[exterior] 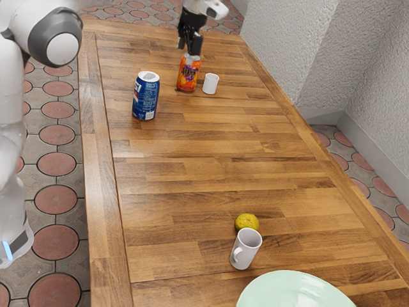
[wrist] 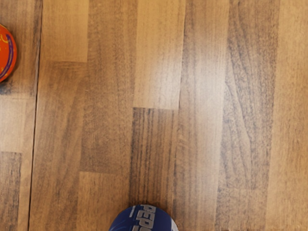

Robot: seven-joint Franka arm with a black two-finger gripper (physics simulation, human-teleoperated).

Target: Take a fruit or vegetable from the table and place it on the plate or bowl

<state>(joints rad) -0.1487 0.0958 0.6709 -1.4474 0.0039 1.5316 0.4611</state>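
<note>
While the fingers [exterior: 190, 51] are held apart and empty above the orange can [exterior: 188, 73], the lemon [exterior: 246, 221] lies far off, just beside the mug [exterior: 245, 248], which could be knocked onto the plate [exterior: 287, 293].

Blue can [exterior: 146, 96], orange can [exterior: 188, 74], cup [exterior: 210, 83] and mug [exterior: 245, 248] stand.

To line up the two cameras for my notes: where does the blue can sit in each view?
Exterior view: the blue can stands upright toward the far end of the table, to the exterior view's left of the orange can.
Wrist view: the blue can is cut off by the picture's edge, its white lettering showing.
Shared landmark: the orange can, across bare planks from the blue can in both.
</note>
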